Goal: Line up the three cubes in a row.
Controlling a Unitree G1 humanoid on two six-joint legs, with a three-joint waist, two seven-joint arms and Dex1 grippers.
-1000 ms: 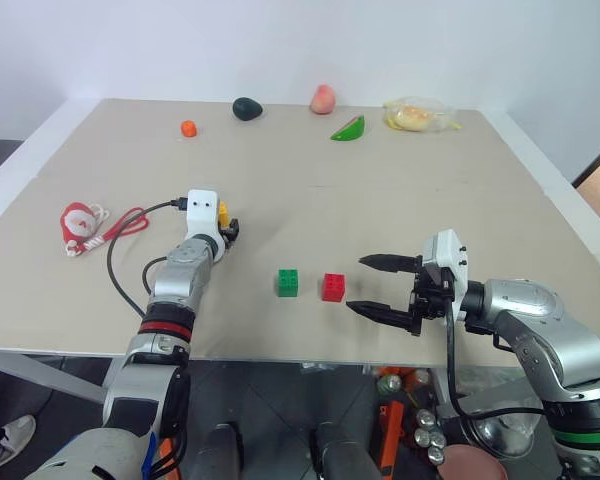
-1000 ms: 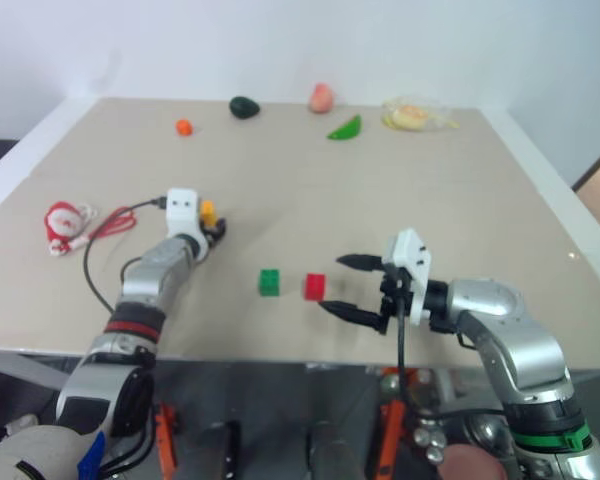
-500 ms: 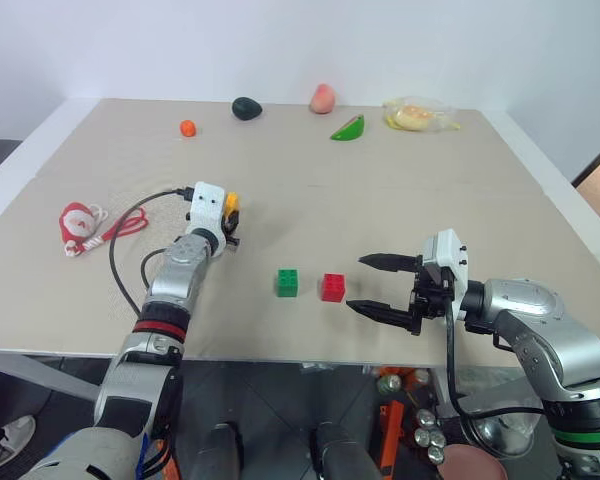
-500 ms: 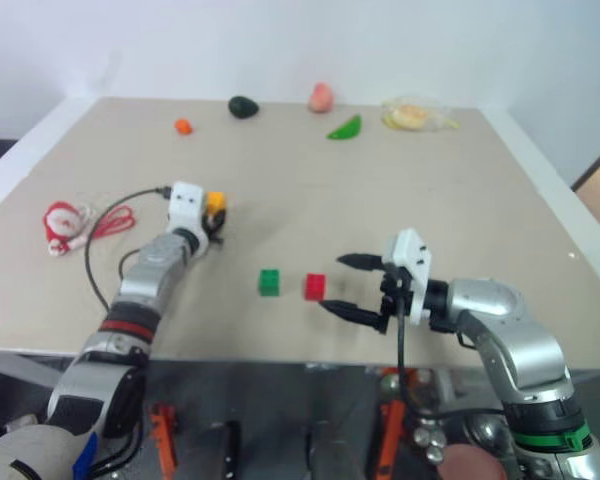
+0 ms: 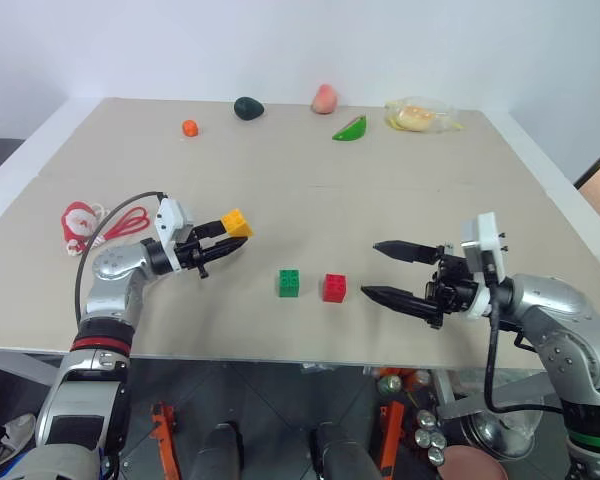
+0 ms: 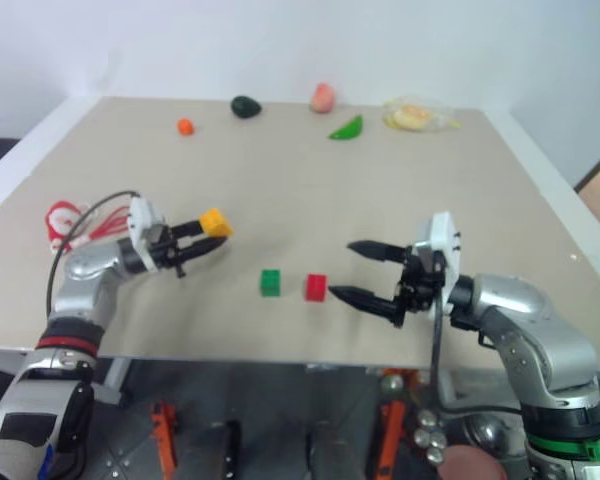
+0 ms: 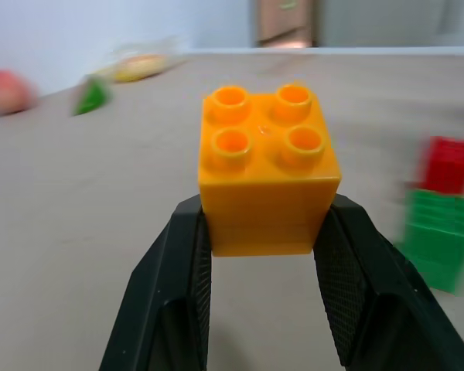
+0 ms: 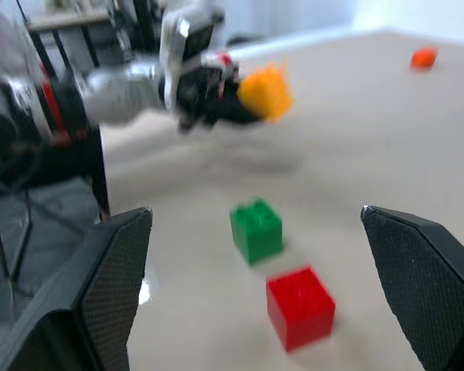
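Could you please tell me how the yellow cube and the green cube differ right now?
The yellow cube is clamped between the left gripper's fingers and held clear above the table, while the green cube rests on the table, untouched. The yellow cube sits apart to the left; the green cube lies right beside the red cube. Both are studded blocks of about the same size.

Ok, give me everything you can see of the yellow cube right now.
The yellow cube is a small, glossy orange-yellow plastic building block with four round hollow studs on top. It sits upright, clamped on two opposite sides between the black fingers of the left tool, lifted clear of the table. It hangs left of the green cube and red cube, which stand side by side on the table, touching neither.
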